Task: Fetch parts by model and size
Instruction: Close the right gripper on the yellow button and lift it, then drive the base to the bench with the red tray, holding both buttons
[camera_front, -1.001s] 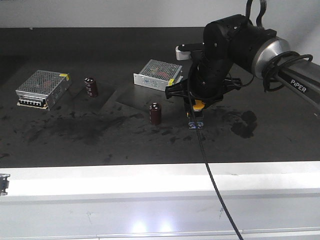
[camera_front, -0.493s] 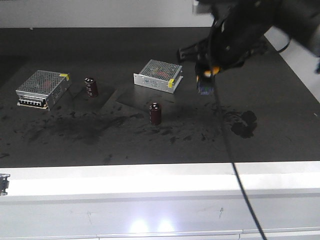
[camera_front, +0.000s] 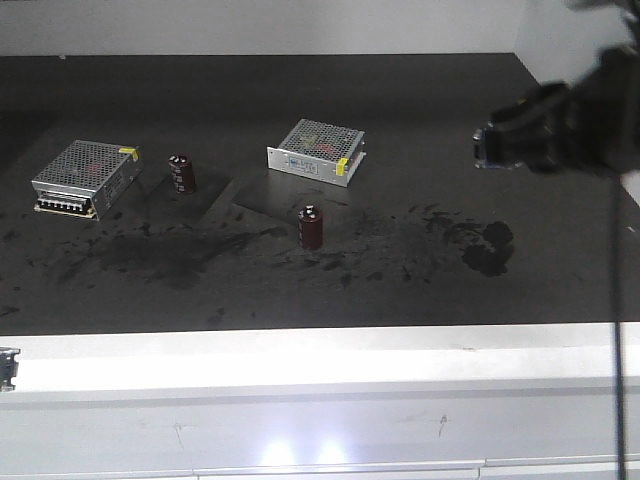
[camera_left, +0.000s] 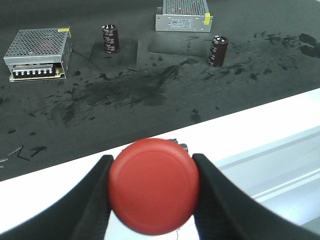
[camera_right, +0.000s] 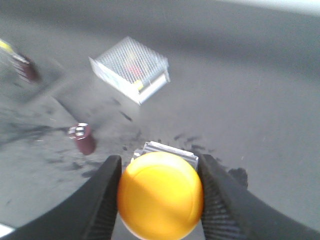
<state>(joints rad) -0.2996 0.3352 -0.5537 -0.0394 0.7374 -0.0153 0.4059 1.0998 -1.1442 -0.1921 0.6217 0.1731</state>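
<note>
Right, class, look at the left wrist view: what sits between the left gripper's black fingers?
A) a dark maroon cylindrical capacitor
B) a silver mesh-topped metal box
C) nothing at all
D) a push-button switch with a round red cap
D: the push-button switch with a round red cap fills the left gripper, whose jaws press against both sides of the cap.

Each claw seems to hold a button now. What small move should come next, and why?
Probably carry both away to a drop-off, which is out of view. The right gripper is shut on the yellow switch above the table, the left gripper on the red switch over the white ledge; only capacitors and mesh boxes lie there.
</note>
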